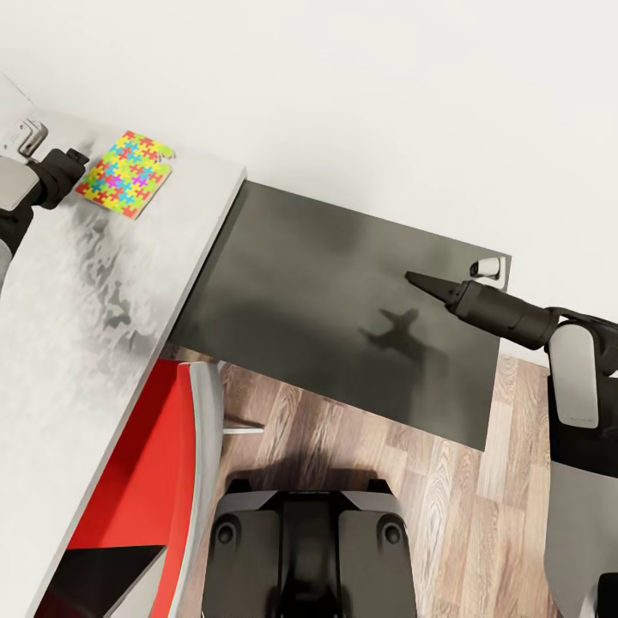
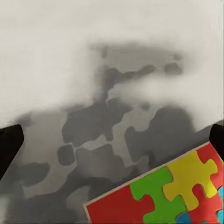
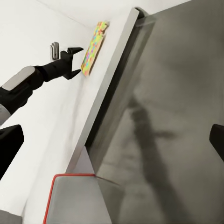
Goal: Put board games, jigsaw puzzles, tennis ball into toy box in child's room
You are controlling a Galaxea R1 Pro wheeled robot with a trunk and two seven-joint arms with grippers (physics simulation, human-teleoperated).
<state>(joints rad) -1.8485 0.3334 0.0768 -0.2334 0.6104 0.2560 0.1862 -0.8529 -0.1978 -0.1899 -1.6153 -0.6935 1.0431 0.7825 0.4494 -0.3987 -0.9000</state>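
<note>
One jigsaw puzzle [image 1: 129, 174] lies flat on the pale grey table [image 1: 77, 343], near its far edge by the wall. My left gripper [image 1: 79, 167] hovers just beside the puzzle's near-left edge, open, with nothing between its fingers. In the left wrist view the puzzle's corner [image 2: 163, 196] sits low over the shadowed tabletop, and the left gripper [image 2: 112, 142] is spread wide. The right wrist view shows the left gripper [image 3: 78, 61] open next to the puzzle [image 3: 93, 46]. My right gripper [image 1: 421, 281] hangs open and empty over the dark cabinet. A light grey rimmed piece [image 1: 24, 133], the wrist's camera mount, sits on my left arm.
A lower dark-topped cabinet [image 1: 343, 318] adjoins the table's right end, with my right wrist's small white camera mount showing over its far right corner. A red-and-grey chair [image 1: 154, 481] stands under the table's near edge. Wood floor [image 1: 446, 506] and my base [image 1: 309, 549] lie below. A white wall runs behind.
</note>
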